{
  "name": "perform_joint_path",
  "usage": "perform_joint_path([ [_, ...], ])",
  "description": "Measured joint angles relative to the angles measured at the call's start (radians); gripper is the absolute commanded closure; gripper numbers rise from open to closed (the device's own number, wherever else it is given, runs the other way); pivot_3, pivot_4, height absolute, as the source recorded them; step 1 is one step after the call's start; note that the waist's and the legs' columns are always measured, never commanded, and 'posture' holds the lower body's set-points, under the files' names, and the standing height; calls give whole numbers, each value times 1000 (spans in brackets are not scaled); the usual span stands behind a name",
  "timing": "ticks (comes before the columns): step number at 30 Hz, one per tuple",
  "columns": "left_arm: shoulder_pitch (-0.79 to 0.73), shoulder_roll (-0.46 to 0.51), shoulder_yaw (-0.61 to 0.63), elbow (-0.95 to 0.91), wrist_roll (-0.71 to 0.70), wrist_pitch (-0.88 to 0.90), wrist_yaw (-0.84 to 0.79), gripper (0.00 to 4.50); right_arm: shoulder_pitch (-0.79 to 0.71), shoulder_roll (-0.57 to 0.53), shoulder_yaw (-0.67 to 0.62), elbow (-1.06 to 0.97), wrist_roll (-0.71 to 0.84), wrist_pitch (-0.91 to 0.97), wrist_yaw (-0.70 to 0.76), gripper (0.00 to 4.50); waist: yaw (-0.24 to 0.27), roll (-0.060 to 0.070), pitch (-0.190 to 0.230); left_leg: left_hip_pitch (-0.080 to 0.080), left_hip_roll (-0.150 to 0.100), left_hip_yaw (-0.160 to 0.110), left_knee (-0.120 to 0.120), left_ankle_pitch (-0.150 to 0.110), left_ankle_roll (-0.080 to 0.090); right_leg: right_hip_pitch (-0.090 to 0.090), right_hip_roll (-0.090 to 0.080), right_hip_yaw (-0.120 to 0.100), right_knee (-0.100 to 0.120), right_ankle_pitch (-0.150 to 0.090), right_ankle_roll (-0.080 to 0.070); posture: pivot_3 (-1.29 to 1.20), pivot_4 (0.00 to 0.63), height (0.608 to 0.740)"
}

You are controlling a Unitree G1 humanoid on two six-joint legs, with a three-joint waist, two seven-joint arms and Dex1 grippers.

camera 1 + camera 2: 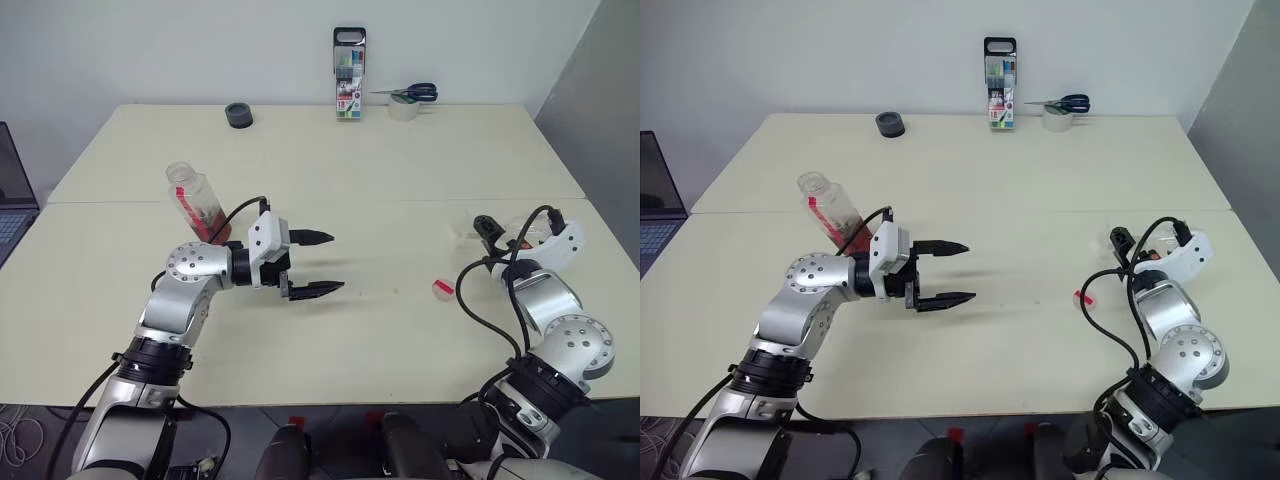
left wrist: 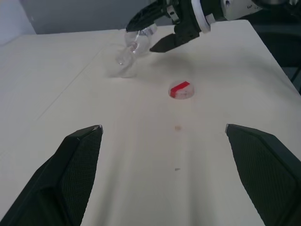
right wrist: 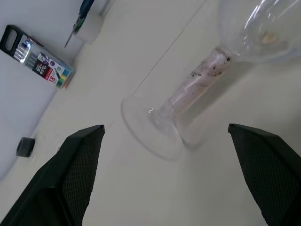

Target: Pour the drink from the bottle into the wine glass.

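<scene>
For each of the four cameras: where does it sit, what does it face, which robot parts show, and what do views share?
Head, left and right eye: look down over the table, both arms, the bottle.
Left wrist: past its open fingers at the cap, the right gripper.
Right wrist: past its open fingers at the wine glass.
Shared: marker case, also right wrist.

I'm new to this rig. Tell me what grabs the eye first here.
The left gripper hangs open over the middle of the table. Behind that arm stands the uncapped bottle, holding a little reddish drink. By the open right gripper is the clear wine glass, with a clear cap with a red stripe lying nearby.
</scene>
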Motion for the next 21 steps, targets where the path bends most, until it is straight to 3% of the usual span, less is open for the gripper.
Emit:
perform_joint_path([
  [6, -15, -21, -1, 41, 11, -28, -19, 20, -7, -12, 3, 128, 21, -117, -56, 0, 0, 0, 0, 0, 0, 0, 0, 0, 0, 0, 0, 0, 0, 0, 0, 0, 150, 740],
  [21, -51, -25, 0, 73, 19, -53, -27, 20, -115, -139, 7, 480, 119, -399, -29, 0, -6, 1, 0, 0, 0, 1, 0, 0, 0, 0, 0, 1, 0, 0, 0, 0, 150, 740],
])
